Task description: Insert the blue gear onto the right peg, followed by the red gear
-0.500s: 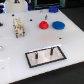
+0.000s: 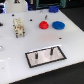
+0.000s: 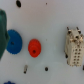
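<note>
The blue gear [image 2: 58, 24] lies flat on the white table towards the exterior view's right, and the wrist view shows the same blue gear [image 3: 13, 41]. Just beside it, apart, lies the smaller red gear [image 2: 44, 24], seen too by the wrist camera as the red gear [image 3: 34, 48]. Nearer the camera sits the white plate with a black border [image 2: 59, 53], carrying two dark pins; the right peg [image 2: 51, 50] stands upright and bare. The gripper's green fingers show at the exterior view's top edge. A dark green shape [image 3: 2, 30] at the wrist view's edge may be a gripper finger; its state is unclear.
A beige blocky part [image 2: 19, 26] stands on the table at the exterior view's left of the red gear, also seen as the beige part [image 3: 74, 45]. Dark objects line the far table edge [image 2: 52, 8]. Small dark holes [image 3: 46, 69] dot the tabletop.
</note>
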